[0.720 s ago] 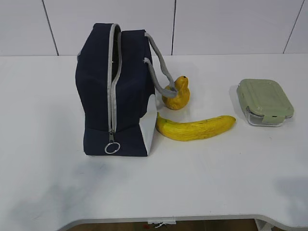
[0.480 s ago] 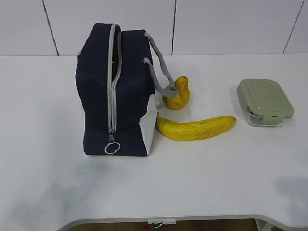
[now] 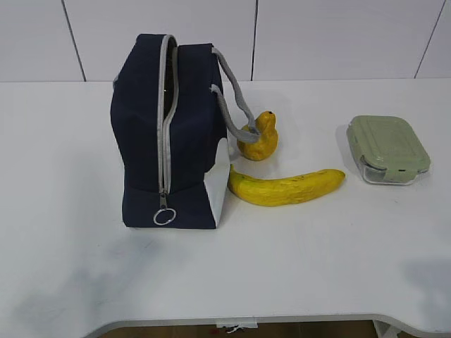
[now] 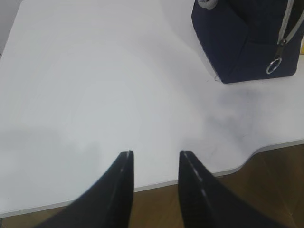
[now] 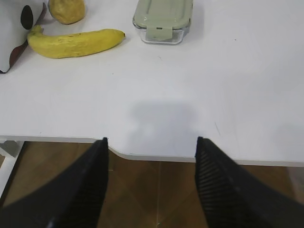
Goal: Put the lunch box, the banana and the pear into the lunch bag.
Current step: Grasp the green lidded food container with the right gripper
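The navy lunch bag (image 3: 165, 141) stands upright left of centre, its grey zipper running down the near end to a metal ring pull (image 3: 164, 217); it also shows in the left wrist view (image 4: 242, 40). The pear (image 3: 258, 139) sits just right of the bag, by the handles. The banana (image 3: 285, 187) lies in front of it, and shows in the right wrist view (image 5: 73, 42). The lunch box (image 3: 387, 148) with sage-green lid stands at the right, also in the right wrist view (image 5: 163, 19). My left gripper (image 4: 154, 153) and right gripper (image 5: 151, 138) are open and empty at the table's front edge.
The white table (image 3: 296, 260) has a curved front edge with brown floor below it. A white panelled wall (image 3: 338, 35) stands behind the table. Neither arm shows in the exterior view.
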Controlling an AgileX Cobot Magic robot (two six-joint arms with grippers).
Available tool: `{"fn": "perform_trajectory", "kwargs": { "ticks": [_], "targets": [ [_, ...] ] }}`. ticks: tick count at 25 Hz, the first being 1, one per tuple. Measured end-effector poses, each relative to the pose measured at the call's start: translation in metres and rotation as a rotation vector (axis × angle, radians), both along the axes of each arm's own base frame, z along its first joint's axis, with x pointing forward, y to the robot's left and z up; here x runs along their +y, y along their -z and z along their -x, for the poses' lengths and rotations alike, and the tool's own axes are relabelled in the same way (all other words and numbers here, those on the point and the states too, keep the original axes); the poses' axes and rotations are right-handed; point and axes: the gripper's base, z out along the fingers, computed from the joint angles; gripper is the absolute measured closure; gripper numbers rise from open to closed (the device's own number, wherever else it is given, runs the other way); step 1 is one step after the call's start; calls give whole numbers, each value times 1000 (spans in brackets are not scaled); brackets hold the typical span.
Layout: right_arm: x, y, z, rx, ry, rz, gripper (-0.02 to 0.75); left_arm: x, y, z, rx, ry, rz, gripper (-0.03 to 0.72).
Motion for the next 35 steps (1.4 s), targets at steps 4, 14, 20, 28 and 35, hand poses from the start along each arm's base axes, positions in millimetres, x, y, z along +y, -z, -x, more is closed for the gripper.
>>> {"fn": "perform_trajectory", "kwargs": {
  "ticks": [4,14,20,28,35],
  "targets": [
    [0,-2,1,-8,0,-1,269,0,0,0,0,0,0,444],
    [-2,-30,6,-76,22,-5,269,0,0,0,0,3,5,444],
    [-4,-35,-17,19,49,42,269,-3,0,0,1,24,34,444],
    [0,-42,-64,86,46,42,269,-3,0,0,1,22,31,444],
    [5,-55,-114,211,52,34,269,-3,0,0,1,22,31,444]
  ]
}}
